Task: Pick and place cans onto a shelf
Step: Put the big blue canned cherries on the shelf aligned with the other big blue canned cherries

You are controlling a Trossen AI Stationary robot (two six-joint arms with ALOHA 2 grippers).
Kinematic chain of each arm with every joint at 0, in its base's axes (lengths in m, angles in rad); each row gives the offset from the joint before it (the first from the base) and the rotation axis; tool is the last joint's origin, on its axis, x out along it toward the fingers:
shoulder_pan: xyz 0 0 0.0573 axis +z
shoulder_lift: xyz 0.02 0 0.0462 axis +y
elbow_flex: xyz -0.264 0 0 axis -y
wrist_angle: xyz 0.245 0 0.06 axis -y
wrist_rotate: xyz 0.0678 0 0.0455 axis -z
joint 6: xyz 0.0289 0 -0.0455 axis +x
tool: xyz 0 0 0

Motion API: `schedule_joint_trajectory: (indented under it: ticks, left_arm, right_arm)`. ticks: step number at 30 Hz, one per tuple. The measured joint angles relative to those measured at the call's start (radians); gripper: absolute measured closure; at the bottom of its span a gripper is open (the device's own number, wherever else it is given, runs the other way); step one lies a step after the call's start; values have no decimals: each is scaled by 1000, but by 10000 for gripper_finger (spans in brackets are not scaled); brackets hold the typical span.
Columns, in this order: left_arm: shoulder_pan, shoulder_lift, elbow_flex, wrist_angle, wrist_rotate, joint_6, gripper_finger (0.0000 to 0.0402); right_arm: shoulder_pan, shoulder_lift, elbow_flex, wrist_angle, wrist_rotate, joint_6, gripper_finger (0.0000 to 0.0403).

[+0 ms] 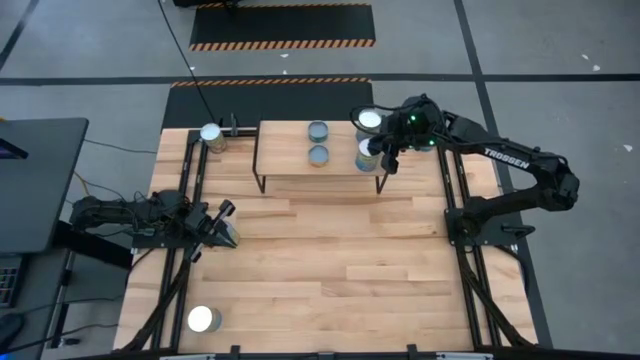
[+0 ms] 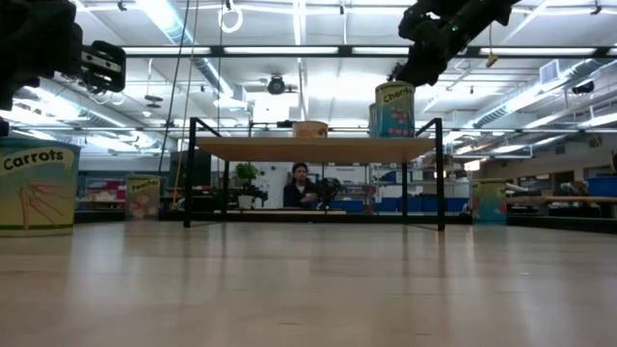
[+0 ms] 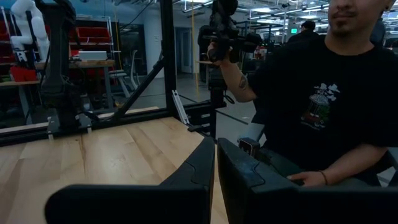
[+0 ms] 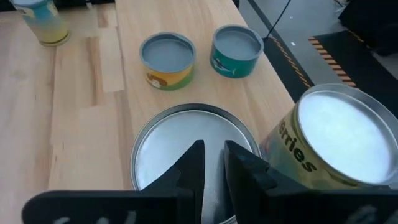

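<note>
The shelf stands at the table's far middle. Two small cans with blue-grey tops rest on its board, and they also show in the right wrist view. Two silver-topped cans stand upright at its right end: a far one and a near one. My right gripper hangs over the near can's top, its fingers almost together with nothing between them. My left gripper waits shut at the table's left. My right gripper slants down from the table's right, its fingertips over the middle of the near can's silver top. Whether the tips touch that top, I cannot tell. The can stands upright on the shelf board.
One can stands on the table left of the shelf, and another stands at the near left corner. A person is close beside the table, and another person sits far behind it. Bare planks fill the middle.
</note>
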Motion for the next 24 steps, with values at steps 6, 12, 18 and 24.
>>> schedule_joint_trajectory:
  ticks: [6, 12, 18, 24]
  left_arm:
    - [0, 0, 0, 0, 0, 0, 374]
    - [0, 0, 0, 0, 0, 0, 374]
    - [0, 0, 0, 0, 0, 0, 374]
    - [0, 0, 0, 0, 0, 0, 374]
  right_arm:
    - [0, 2, 46, -48, 3, 0, 337]
    - [7, 1, 62, -45, 3, 3, 336]
    - [23, 9, 60, -85, 0, 0, 340]
    - [23, 32, 58, -66, 0, 0, 347]
